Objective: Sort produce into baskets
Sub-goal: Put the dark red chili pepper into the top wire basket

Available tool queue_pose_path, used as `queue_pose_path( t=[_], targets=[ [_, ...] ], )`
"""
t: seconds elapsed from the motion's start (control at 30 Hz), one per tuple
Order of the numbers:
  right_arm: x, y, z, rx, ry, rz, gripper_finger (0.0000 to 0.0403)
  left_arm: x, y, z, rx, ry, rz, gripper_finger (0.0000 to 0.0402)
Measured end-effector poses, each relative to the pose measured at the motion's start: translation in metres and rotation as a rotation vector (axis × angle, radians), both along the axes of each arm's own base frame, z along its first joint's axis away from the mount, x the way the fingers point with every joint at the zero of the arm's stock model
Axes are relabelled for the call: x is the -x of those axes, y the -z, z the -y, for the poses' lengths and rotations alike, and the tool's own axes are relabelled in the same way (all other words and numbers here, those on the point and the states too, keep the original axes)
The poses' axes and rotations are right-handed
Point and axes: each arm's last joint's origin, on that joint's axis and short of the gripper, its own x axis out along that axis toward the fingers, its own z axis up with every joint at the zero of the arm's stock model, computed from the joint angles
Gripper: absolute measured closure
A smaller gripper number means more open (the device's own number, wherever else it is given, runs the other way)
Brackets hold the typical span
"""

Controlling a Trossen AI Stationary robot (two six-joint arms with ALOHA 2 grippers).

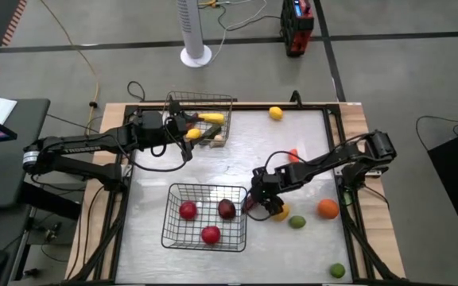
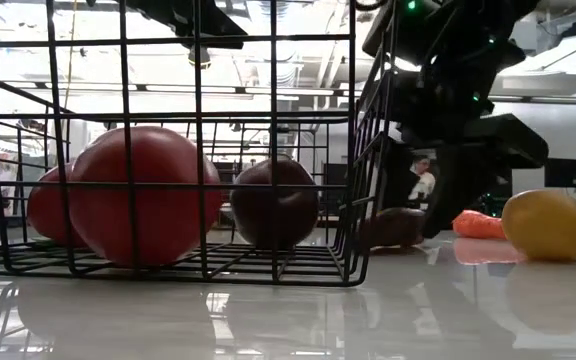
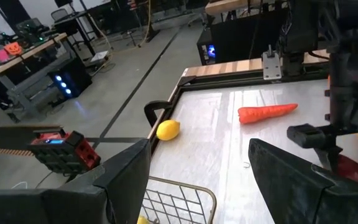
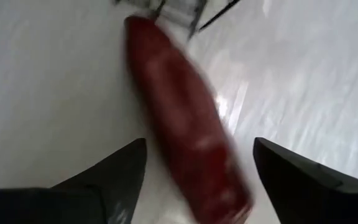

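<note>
My right gripper [image 1: 262,199] is open, low over the table at the right side of the near wire basket [image 1: 170,224]. A long dark red piece [image 4: 185,130] lies on the table between its fingers, which stand on either side of it with gaps showing; it also shows in the low view [image 2: 393,228]. The near basket holds two red round pieces [image 1: 188,210] and a dark red one [image 1: 226,209]. My left gripper [image 1: 183,127] is open and empty above the far wire basket [image 1: 230,102], which holds yellow long pieces [image 1: 211,117].
Loose on the table: a lemon [image 1: 276,113] at the far edge, a carrot [image 1: 293,155], a yellow round piece [image 1: 280,213], a lime [image 1: 296,222], an orange [image 1: 327,209] and a green piece [image 1: 337,270] at the near right corner.
</note>
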Motion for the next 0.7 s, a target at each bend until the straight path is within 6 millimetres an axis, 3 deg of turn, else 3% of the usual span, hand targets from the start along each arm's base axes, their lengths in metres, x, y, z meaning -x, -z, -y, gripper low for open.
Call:
queue_pose_path(
  t=[0.47, 0.7],
  targets=[
    [0.010, -0.006, 0.011, -0.002, 0.064, -0.079, 0.0250, 0.001, 0.000, -0.001, -0.015, -0.050, -0.011, 0.0141],
    [0.022, -0.021, 0.017, 0.087, 0.127, -0.191, 0.0248, 0.001, 0.000, -0.001, -0.012, -0.059, -0.008, 0.0141]
  ],
)
